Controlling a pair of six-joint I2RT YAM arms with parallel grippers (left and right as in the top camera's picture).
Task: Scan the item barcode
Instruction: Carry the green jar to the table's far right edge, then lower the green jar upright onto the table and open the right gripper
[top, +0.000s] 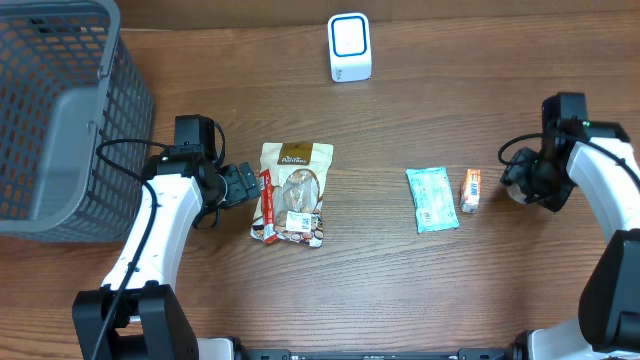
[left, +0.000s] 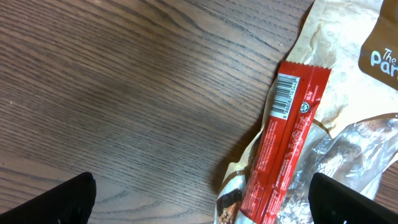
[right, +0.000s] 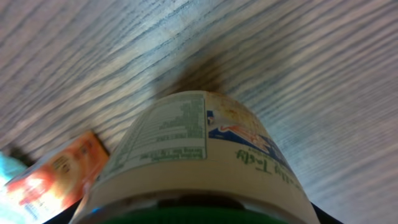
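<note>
Your right gripper (top: 522, 183) is closed around one cup (right: 199, 155), cream with a nutrition panel and green lid, near one orange box (top: 471, 190). Your left gripper (top: 245, 183) gapes wide over one red bar (left: 289, 137) lying on one bag (top: 298, 205). You also have one teal packet (top: 432, 200), one scanner (top: 350, 47) and one basket (top: 60, 120).

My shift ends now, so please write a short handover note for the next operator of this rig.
Left gripper: open, empty, beside the red bar, which lies on the snack bag.
Right gripper: closed around the cup at the right side.
Scanner: far edge, centre. Teal packet and orange box lie between the arms.
Done: nothing at the scanner yet. To do: bring an item's barcode to it.
</note>
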